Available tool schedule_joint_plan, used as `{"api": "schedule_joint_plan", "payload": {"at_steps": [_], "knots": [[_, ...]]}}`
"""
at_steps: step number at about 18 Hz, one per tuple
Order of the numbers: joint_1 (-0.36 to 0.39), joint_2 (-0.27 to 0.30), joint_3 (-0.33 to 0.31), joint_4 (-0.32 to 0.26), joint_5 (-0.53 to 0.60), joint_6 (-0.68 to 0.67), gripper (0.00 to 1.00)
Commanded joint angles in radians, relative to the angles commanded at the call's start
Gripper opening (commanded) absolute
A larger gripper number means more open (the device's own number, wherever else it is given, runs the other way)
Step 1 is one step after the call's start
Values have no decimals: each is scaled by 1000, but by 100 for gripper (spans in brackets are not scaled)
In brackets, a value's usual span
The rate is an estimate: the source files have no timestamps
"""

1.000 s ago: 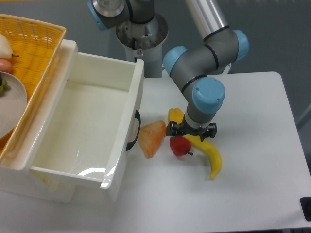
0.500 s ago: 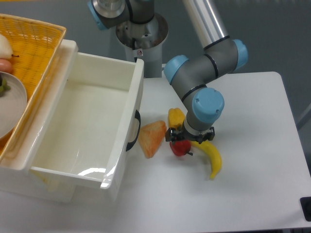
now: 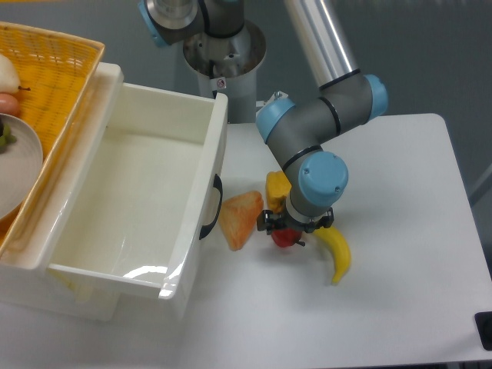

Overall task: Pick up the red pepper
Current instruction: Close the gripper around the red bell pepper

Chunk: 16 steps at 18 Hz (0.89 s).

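The red pepper (image 3: 284, 238) lies on the white table, between the pale orange wedge (image 3: 241, 217) and a banana (image 3: 338, 254). Only its lower front part and dark stem show. My gripper (image 3: 296, 227) is straight above it and low, pointing down, and covers its top. The jaws look spread to either side of the pepper, and the fingertips are hidden under the wrist. A yellow pepper (image 3: 275, 184) sits just behind, partly covered by the arm.
A large white bin (image 3: 207, 154) stands open at the left, its handle close to the wedge. To the left of it sits a yellow woven basket (image 3: 61, 54) holding a plate (image 3: 23, 169) and fruit. The robot base (image 3: 223, 54) is at the back.
My gripper has shifted a little left and down, from beside the banana to directly over the red pepper, hiding more of it. The fruits have not moved.
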Motion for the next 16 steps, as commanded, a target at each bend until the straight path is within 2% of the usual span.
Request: {"api": "schedule_joint_plan", "payload": {"at_steps": [13,16], "knots": [[0,-12,0,5,0,3,100],[-2,-12,-2,3,0,5,97]]}}
